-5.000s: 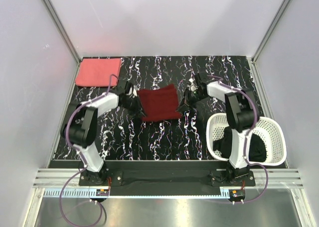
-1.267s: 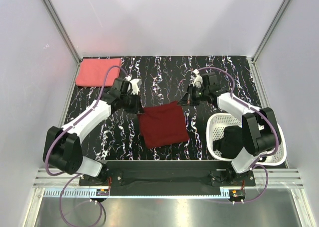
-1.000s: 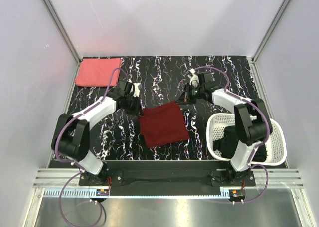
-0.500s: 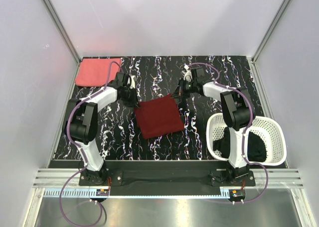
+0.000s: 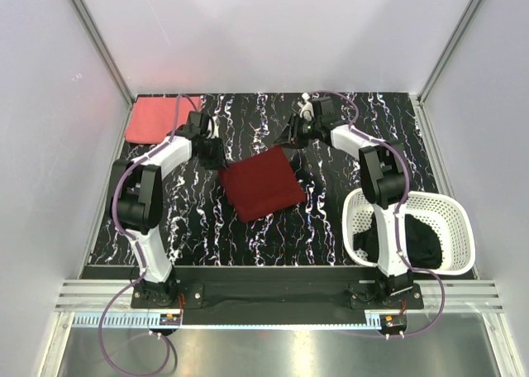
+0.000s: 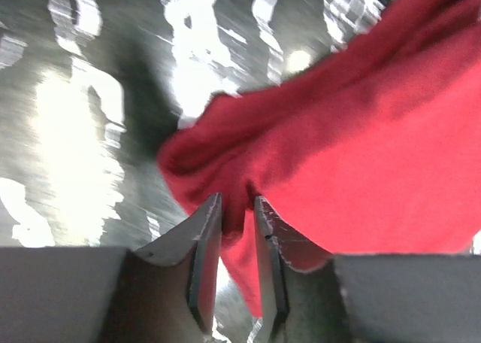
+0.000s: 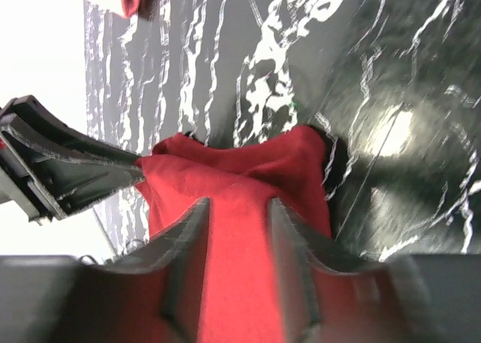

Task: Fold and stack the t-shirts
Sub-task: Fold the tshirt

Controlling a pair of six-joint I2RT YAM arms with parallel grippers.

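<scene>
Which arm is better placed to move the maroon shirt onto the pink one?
Probably left: the left claw is at the maroon shirt corner nearer the pink shirt.

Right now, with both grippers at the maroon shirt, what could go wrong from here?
The left gripper has its jaws barely parted with a corner of the maroon shirt between them; pulling away could snag it and spoil the fold.
The right gripper, open over the other far corner, could drag cloth too.
The coral shirt lies apart at the far-left corner, so stacking means a carry that may unfold the maroon one.
</scene>
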